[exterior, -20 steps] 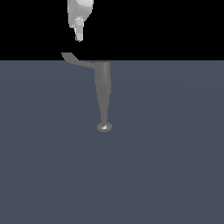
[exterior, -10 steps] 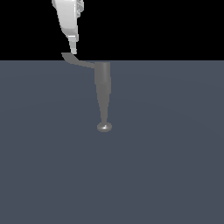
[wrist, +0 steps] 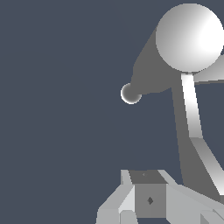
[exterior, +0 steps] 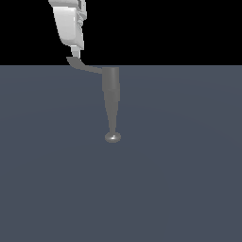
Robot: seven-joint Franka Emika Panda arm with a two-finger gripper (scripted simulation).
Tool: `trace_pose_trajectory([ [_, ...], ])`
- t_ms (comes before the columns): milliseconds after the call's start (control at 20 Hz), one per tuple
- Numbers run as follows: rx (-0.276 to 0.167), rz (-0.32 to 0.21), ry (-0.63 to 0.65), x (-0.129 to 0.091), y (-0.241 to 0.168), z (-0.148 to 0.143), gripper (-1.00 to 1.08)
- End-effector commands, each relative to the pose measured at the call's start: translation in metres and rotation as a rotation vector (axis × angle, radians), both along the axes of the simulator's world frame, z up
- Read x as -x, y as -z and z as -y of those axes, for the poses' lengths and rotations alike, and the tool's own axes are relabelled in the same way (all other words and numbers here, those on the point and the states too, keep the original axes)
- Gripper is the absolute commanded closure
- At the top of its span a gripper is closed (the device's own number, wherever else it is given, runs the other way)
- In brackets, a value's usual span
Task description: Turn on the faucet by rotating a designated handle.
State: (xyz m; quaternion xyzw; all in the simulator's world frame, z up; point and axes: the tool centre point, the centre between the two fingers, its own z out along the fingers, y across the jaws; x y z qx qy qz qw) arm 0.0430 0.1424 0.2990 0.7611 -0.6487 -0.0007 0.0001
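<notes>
Lower and further toward the exterior view's left than before, the gripper (exterior: 74,51) now touches the handle's (exterior: 84,66) flared tip — whether its fingers are spread, I cannot tell. From there the handle runs rightward to the faucet (exterior: 111,101) column.

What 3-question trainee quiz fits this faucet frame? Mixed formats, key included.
1. True or false: the gripper is at the flared tip of the handle.
2. Multiple choice: in the exterior view, the handle branches from the faucet toward A) the exterior view's left, B) the exterior view's right, C) straight down.
3. Fill in: the faucet column narrows to a small shiny ___.

Key:
1. True; whether the fingers touch it cannot be told.
2. A.
3. Knob.
</notes>
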Motion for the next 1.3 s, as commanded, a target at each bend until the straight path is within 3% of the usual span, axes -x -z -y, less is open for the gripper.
trace_pose_trajectory([
  [0, 0.001, 0.001, 0.004, -0.001, 0.000, 0.000, 1.08],
  [150, 0.001, 0.001, 0.003, 0.000, 0.000, 0.000, 1.08],
  [1250, 0.001, 0.001, 0.003, 0.060, 0.001, 0.011, 1.08],
])
